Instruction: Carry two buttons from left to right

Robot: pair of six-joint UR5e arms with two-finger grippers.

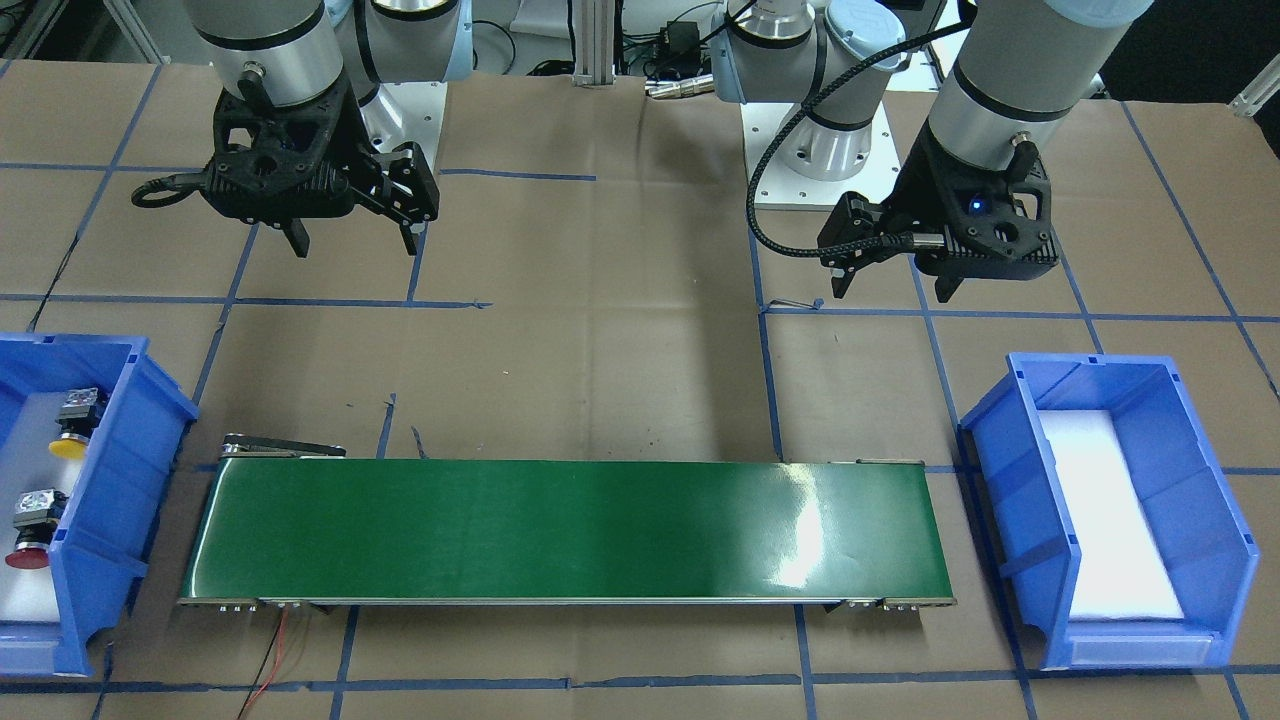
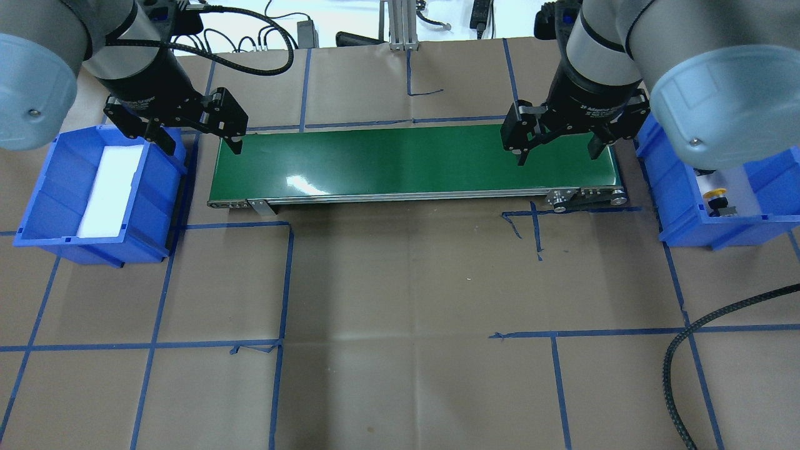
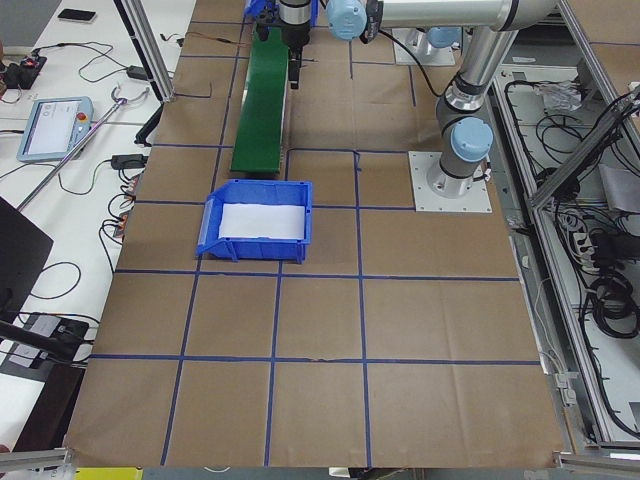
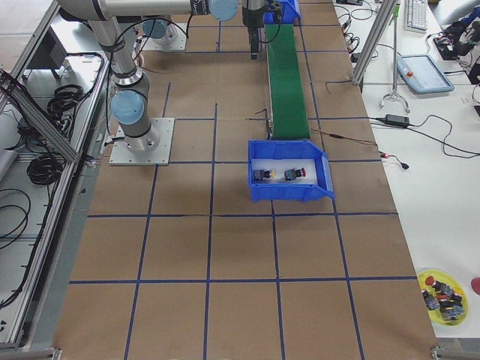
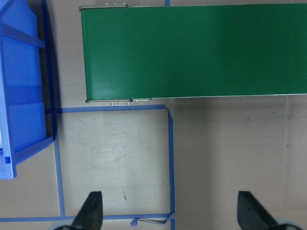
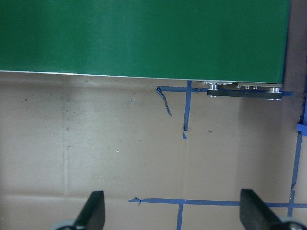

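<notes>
The yellow-capped button (image 1: pixel 70 445) and the red-capped button (image 1: pixel 27 556) lie in the blue bin (image 1: pixel 120 470) on my right side. The yellow one also shows in the overhead view (image 2: pixel 715 194). Both show in the right side view, yellow (image 4: pixel 264 175) and red (image 4: pixel 294 173). My right gripper (image 1: pixel 355 250) is open and empty, above the table beside the green conveyor belt (image 1: pixel 570 530) near its right end. My left gripper (image 1: pixel 892 292) is open and empty near the belt's left end. A second blue bin (image 1: pixel 1010 440) on my left holds only white foam.
The two arm bases (image 1: pixel 820 150) stand behind the belt. A black braided cable (image 2: pixel 687 350) hangs in the air at the near right in the overhead view. A yellow dish of parts (image 4: pixel 442 296) sits on the side table.
</notes>
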